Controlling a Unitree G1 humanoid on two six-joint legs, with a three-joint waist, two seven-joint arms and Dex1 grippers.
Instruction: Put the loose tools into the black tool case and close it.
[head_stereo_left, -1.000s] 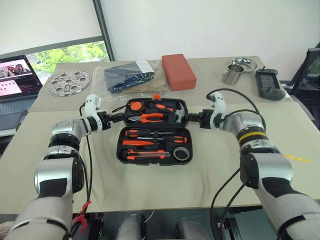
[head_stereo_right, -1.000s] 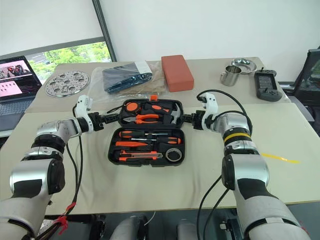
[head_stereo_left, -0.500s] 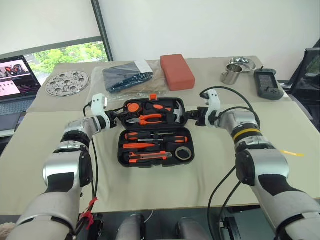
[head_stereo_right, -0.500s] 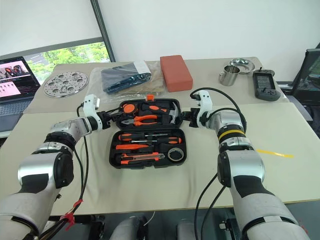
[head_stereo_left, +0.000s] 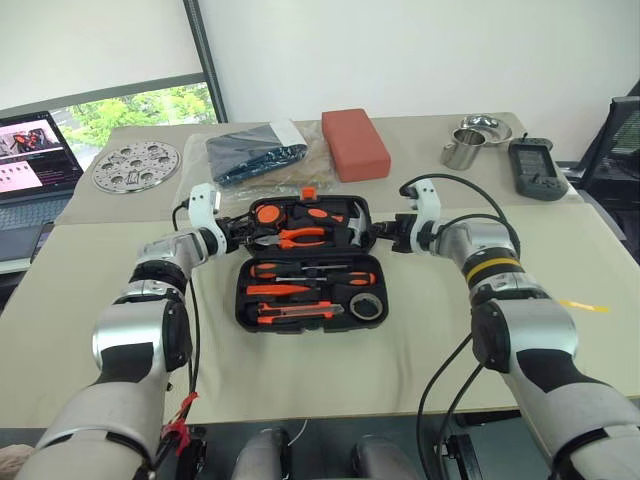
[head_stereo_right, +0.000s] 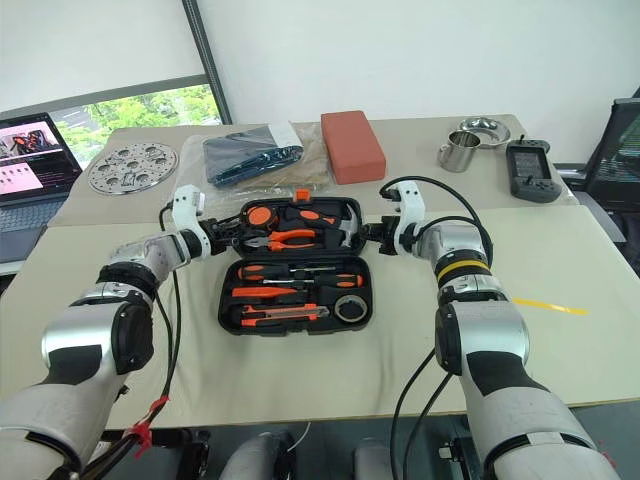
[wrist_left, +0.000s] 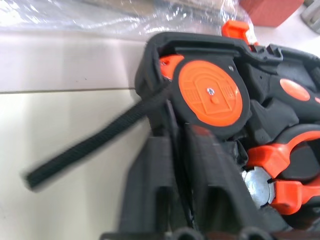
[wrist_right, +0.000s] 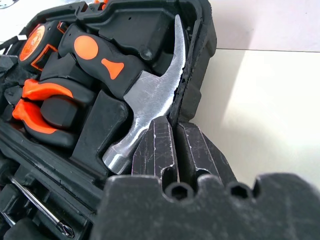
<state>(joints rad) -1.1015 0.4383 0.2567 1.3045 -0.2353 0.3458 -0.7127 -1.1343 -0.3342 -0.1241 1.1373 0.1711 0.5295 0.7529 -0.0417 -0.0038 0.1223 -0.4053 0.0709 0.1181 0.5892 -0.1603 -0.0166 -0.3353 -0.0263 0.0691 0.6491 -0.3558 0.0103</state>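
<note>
Silver-and-black segmented arms; white wrist housings; black cables; yellow band on right forearm; black-fingered left hand (head_stereo_left: 238, 228) and right hand (head_stereo_left: 383, 236).

The tool case (head_stereo_left: 306, 265) is black, with a small orange latch (head_stereo_left: 312, 192) at its 12 o'clock edge. Inside it, the screwdrivers (head_stereo_left: 300, 270) have orange and black handles, the pliers (head_stereo_left: 296, 236) have orange grips, and the tape roll (head_stereo_left: 366, 306) is light grey. The hammer (wrist_right: 145, 107) has a bare silver head and a black handle with orange marks. The block (head_stereo_left: 355, 143) is red, the perforated disc (head_stereo_left: 136, 165) is grey metal, and the table (head_stereo_left: 300, 370) is beige.
</note>
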